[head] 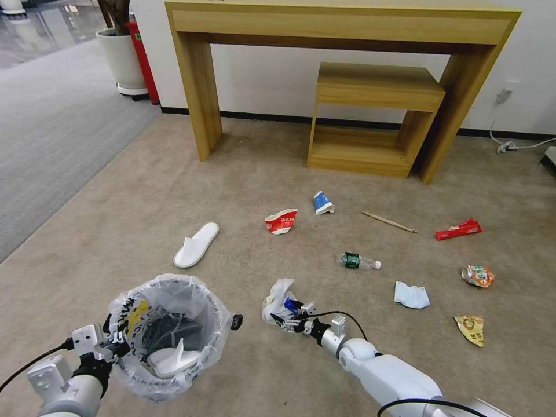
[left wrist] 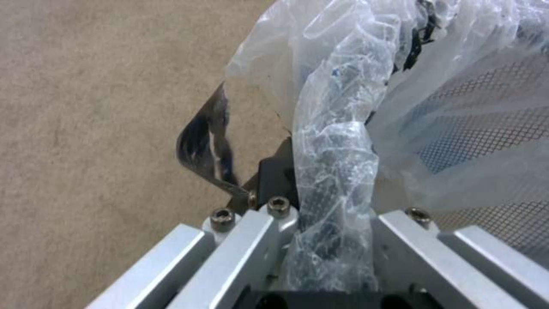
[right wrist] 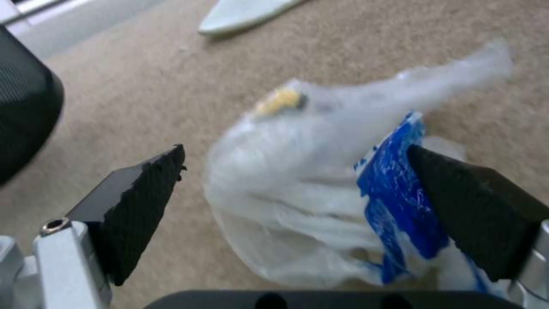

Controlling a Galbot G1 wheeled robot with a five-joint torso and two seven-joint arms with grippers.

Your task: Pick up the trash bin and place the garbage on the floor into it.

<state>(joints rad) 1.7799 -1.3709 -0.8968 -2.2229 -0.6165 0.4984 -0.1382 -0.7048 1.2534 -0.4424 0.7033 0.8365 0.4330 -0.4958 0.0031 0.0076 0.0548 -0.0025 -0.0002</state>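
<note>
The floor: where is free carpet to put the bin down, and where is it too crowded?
Bare floor lies between the slipper, the grey strip and the desk leg. The trash bin hangs from the left gripper. Crowded: the right gripper straddles the plastic bag; bottle, mask and can lie beyond.

An office-like room is suggested: beige carpet [head: 174, 191] is laid before a wooden desk [head: 341, 35] set against a white wall [head: 260, 75]. Left of the desk a potted plant [head: 121, 55] is seen; right of it, a wall socket [head: 504, 95] with cable.
</note>
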